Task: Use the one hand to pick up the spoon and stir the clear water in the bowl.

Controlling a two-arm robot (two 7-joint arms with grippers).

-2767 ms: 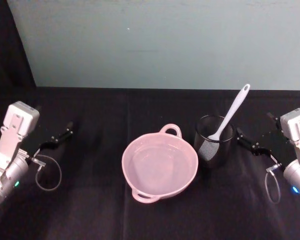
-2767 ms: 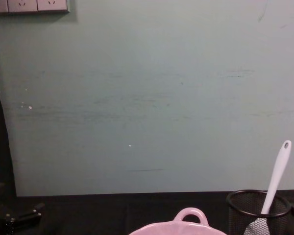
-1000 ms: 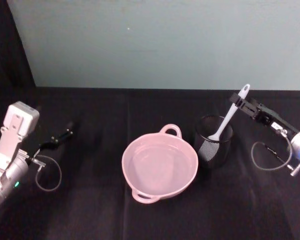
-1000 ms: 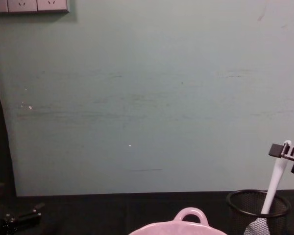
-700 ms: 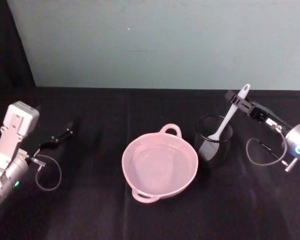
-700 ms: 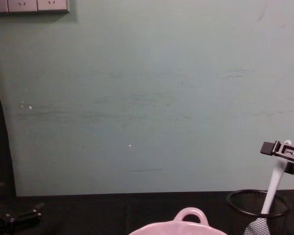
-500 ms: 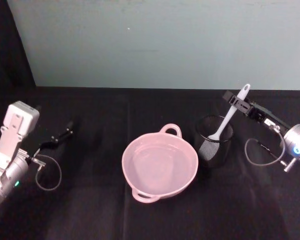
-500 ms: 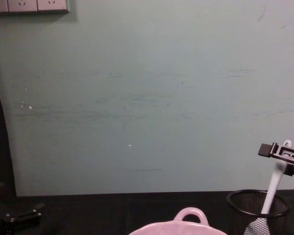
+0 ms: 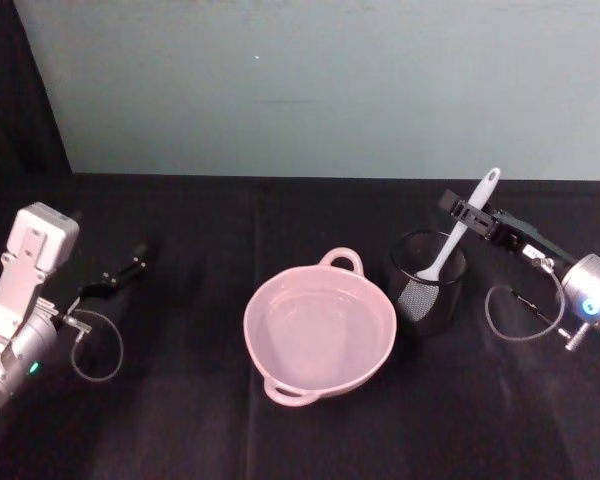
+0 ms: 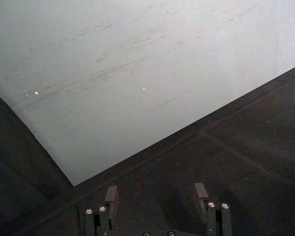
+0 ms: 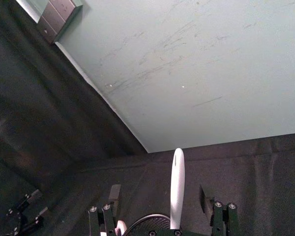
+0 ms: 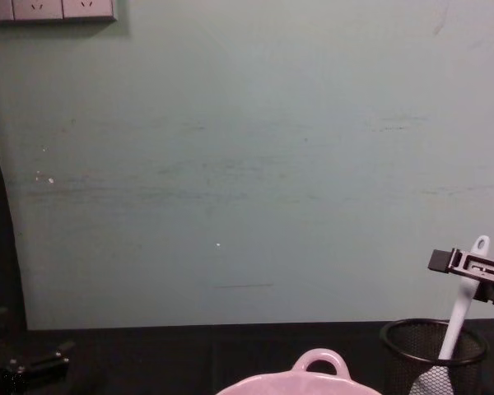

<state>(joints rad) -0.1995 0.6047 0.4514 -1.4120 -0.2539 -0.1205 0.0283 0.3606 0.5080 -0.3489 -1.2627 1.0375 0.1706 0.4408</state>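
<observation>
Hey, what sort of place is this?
Likely a robot test bench: a black cloth as the work surface, a bare wall with sockets, the right gripper open around a spoon, the left gripper parked far left.

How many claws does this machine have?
2. The left gripper is open at the left of the table; the right gripper is open around the spoon handle above the black mesh cup.

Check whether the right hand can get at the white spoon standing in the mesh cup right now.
Probably yes. The robot's black right hand is open, with the slim handle of the white plastic spoon between its jaws, above the black wire-mesh cup. Nothing appears to block the handle there.
</observation>
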